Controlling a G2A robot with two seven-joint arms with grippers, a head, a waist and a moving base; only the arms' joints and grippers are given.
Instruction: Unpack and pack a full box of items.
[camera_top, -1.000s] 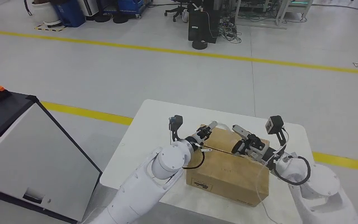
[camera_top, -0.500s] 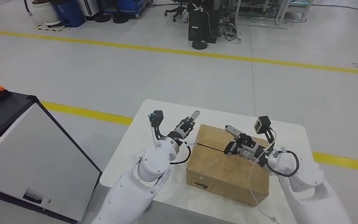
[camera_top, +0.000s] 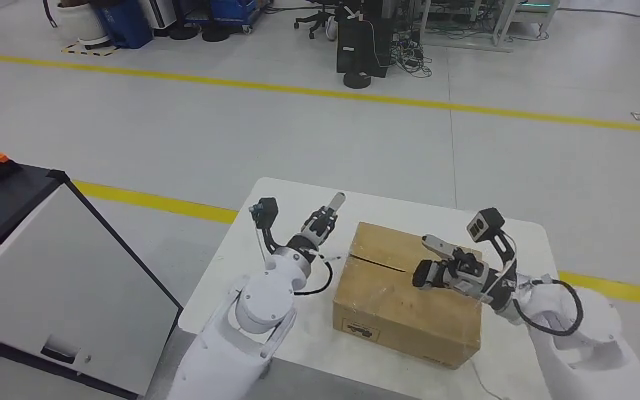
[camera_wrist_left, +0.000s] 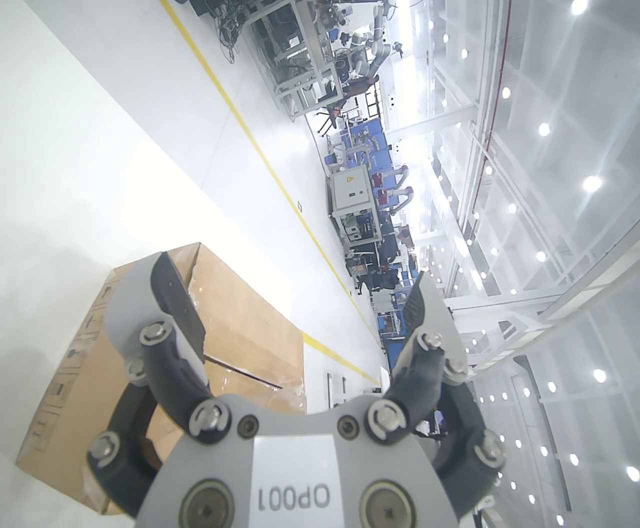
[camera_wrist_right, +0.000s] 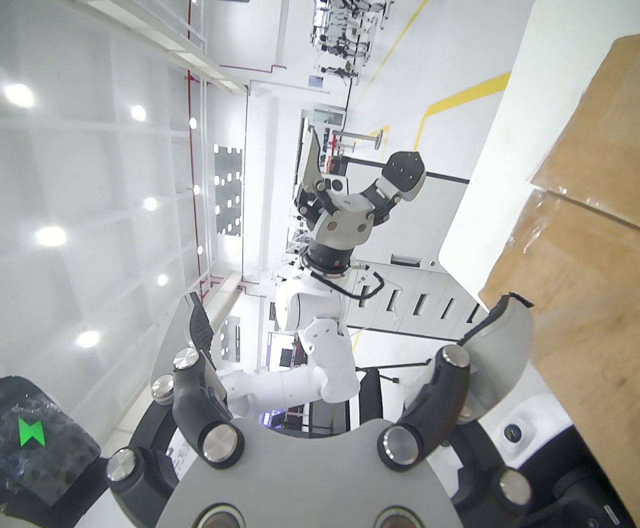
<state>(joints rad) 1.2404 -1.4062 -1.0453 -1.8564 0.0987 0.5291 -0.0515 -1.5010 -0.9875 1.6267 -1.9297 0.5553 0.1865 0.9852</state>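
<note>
1. You have a smooth white table (camera_top: 250, 225) with rounded corners.
2. A closed brown cardboard box (camera_top: 405, 295) sits mid-table, its flaps meeting at a glossy taped seam.
3. Your left gripper (camera_top: 328, 211) is beside the box, jaws spread and empty.
4. Your right gripper (camera_top: 428, 258) is over the box top, jaws spread and empty.

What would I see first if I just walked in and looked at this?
First, the big brown cardboard box, flaps shut, sitting in the middle of the white table. Next, the two white robot arms, one on each side of it. The left gripper is open just beside a corner of the box, and the right gripper is open above the box's top.
</note>
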